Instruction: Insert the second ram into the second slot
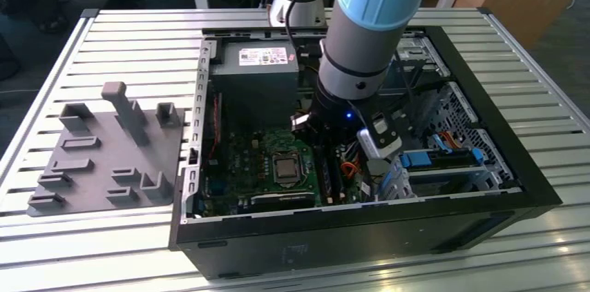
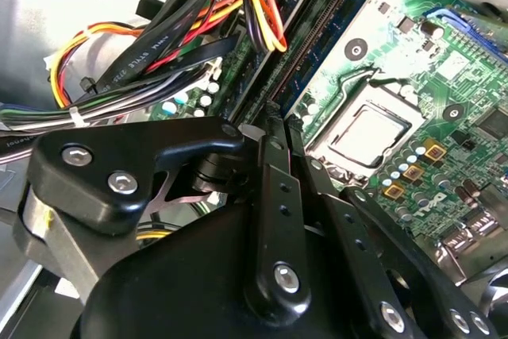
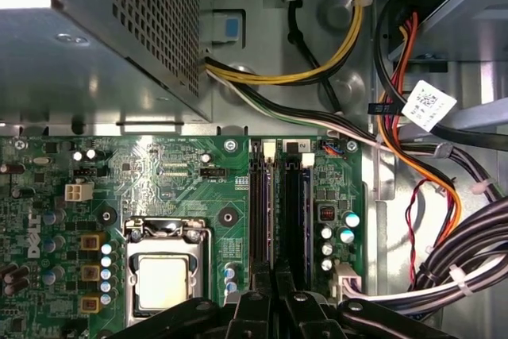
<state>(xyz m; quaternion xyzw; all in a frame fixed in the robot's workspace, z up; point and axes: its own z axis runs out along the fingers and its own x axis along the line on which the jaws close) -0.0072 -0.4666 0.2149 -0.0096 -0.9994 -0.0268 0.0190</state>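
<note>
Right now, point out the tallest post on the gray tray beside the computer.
The slim post toward the far side of the tray in the exterior view, flanked by shorter blocks. It rises well above every other piece there.

a black open-sided metal computer case [image 1: 369,237] lies on a pale slatted metal table [image 1: 129,30] beside a grey moulded plastic fixture tray [image 1: 92,168], and holds a grey boxy power supply [image 1: 253,78], a green motherboard [image 3: 159,172] with a square silver processor socket [image 3: 163,279], bundled coloured cables [image 2: 159,45] and light-blue plastic drive brackets [image 1: 429,159].
</note>
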